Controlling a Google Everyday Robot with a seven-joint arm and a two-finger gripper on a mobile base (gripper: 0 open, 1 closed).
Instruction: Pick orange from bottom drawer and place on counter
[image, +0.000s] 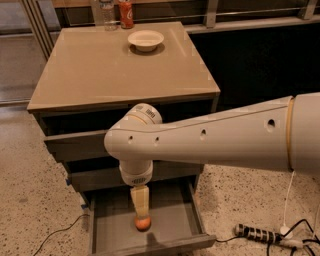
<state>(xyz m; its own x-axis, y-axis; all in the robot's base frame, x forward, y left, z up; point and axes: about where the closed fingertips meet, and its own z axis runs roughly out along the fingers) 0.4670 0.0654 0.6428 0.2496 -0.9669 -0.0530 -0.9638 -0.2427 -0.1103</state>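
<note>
One orange mid-floor in open bottom drawer, gripper straight down onto it. Can't tell if open or clamped tbh. Best bet: centre grip, gentle squeeze, lift clear of middle drawer before swinging to tabletop.

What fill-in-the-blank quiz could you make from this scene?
The gripper hangs inside the open bottom drawer, right over the ____.
A white ____ sits on the counter.
The soda can at the counter's far edge is ____.
Missing words: orange, bowl, red.
</note>
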